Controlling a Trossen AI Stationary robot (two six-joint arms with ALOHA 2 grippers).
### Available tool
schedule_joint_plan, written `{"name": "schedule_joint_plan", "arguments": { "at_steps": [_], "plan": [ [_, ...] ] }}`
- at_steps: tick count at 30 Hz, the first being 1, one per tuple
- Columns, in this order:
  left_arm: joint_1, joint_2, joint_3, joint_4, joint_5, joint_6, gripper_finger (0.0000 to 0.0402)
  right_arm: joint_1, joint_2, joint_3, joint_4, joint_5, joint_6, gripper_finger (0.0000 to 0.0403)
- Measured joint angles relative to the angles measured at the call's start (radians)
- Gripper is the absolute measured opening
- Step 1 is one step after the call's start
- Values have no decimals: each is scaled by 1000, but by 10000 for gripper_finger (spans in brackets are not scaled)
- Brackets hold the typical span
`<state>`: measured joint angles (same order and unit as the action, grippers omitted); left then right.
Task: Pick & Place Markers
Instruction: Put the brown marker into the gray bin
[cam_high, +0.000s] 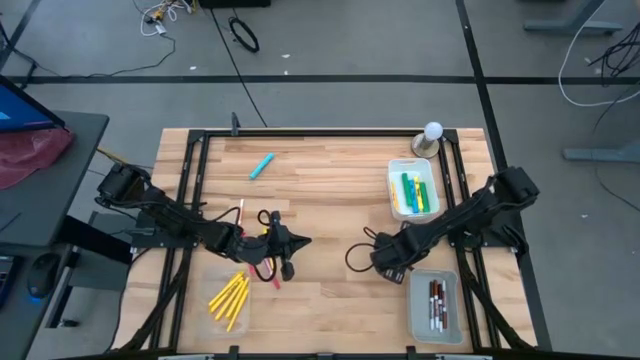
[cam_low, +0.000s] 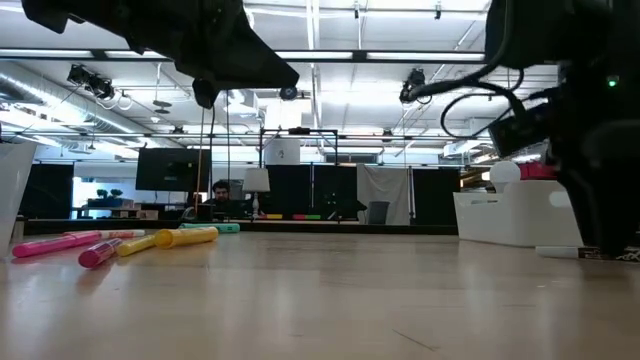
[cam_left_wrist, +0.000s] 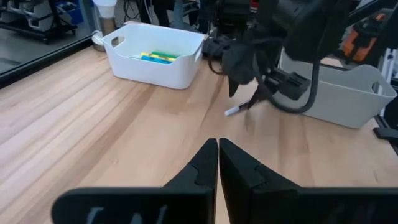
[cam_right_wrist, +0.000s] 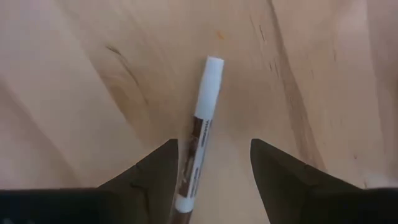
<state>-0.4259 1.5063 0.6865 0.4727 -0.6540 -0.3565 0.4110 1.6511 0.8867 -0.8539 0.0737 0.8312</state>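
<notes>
A brown marker (cam_right_wrist: 200, 151) lies on the desk (cam_high: 320, 200) between the right gripper's (cam_high: 385, 268) wide jaws, its lower end hidden. Leftward, the left gripper (cam_high: 300, 241) hovers, jaws pressed together, empty. Five yellow markers (cam_high: 229, 298) lie near it; one light blue marker (cam_high: 261, 166) lies apart. Tray contents are hard to count.

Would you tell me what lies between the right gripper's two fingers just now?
A brown marker lies on the bare wooden table between the open fingers of the right gripper, nearer one finger, as the right wrist view shows.
</notes>
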Motion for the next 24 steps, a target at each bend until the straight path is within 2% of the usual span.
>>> {"name": "schedule_joint_plan", "arguments": {
  "at_steps": [3,6,15,17,19,24],
  "plan": [
    [0,0,0,0,0,0,18,0,31,1,13,-14,-35,193],
    [0,0,0,0,0,0,18,-3,45,4,32,-25,-65,167],
    [0,0,0,1,0,0,18,-53,49,-2,189,-31,-116,18],
    [0,0,0,1,0,0,18,-74,50,1,270,-9,-117,13],
    [0,0,0,1,0,0,18,-90,53,-2,358,25,-125,25],
    [0,0,0,0,0,0,18,-143,78,0,674,78,-209,33]
  ]
}}
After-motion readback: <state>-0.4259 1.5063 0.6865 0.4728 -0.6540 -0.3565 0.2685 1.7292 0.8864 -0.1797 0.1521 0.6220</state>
